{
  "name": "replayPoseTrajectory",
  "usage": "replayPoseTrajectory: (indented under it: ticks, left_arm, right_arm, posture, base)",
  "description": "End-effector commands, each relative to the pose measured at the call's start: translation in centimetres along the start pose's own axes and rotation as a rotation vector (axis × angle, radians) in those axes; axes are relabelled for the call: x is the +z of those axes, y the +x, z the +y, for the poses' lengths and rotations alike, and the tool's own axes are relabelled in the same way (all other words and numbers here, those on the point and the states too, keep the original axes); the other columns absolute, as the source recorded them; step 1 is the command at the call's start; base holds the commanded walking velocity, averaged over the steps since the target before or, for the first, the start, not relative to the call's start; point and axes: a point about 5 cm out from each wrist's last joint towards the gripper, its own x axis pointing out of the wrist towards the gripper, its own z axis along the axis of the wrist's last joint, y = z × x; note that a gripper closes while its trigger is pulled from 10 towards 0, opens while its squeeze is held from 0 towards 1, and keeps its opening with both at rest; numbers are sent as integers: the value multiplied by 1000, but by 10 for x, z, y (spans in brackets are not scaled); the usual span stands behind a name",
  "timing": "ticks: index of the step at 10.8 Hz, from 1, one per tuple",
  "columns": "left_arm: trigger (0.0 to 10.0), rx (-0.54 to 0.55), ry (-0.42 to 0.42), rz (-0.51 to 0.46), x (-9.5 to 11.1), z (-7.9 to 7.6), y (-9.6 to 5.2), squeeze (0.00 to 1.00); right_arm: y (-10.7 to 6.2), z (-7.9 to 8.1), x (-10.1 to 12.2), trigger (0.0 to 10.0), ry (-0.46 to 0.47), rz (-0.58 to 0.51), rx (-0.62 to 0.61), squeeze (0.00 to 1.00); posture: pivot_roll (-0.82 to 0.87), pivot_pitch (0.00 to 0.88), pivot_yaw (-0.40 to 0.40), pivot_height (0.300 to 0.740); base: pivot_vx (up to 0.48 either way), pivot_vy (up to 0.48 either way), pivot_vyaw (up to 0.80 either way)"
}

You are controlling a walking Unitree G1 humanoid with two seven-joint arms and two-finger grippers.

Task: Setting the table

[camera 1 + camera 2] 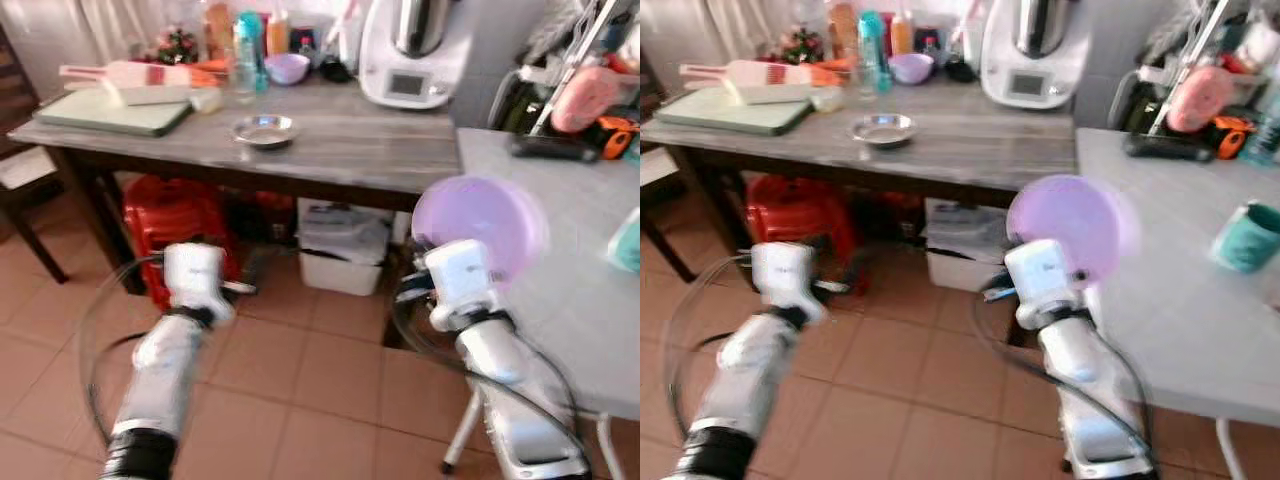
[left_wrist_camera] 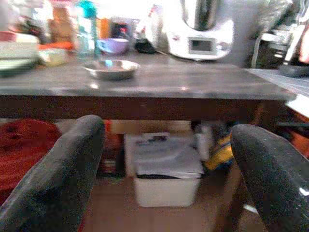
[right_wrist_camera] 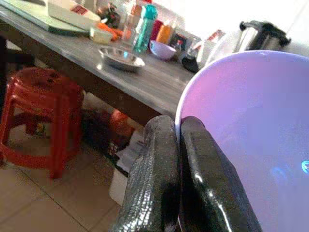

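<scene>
We see two silver arms, each ending in a white boxy wrist housing, with thin black cables looping beside them. The left gripper [image 2: 166, 179] and right gripper [image 3: 179, 166] each carry two long black fingers, rough-textured and faintly glossy.

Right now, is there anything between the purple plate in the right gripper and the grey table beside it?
Nothing visible blocks it. The right gripper is shut on the purple plate, held at the edge of the grey table. The near surface is bare; a teal cup stands further right.
</scene>
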Motion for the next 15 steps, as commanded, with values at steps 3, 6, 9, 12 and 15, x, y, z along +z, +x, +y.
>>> replayPoseTrajectory:
  ticks: [3,6,9,12,15]
  left_arm:
    - [10000,-45,-10,-7,-3,-21,5,0]
    - [10000,-55,-21,-5,-6,-27,5,0]
    - [10000,-47,-11,-5,-6,-26,7,0]
    - [10000,-112,-28,-26,-2,-34,6,0]
    - [10000,-142,-36,-31,-1,-34,6,0]
  right_arm:
    - [-1,-10,3,10000,-33,-17,-31,0]
    - [-2,-9,3,10000,-36,-17,-32,0]
    - [-1,-7,3,10000,-36,-19,-26,0]
    - [-1,-7,3,10000,-49,-19,-30,0]
    - [-1,-4,4,10000,-61,-29,-10,0]
  posture:
    - [20,3,-4,740]
    - [15,1,-2,740]
    - [17,0,0,740]
    - [14,0,2,740]
    - [15,0,3,740]
  base:
    - [0,426,0]
    - [0,430,0]
    - [0,434,0]
    - [0,145,0]
    - [0,0,0]
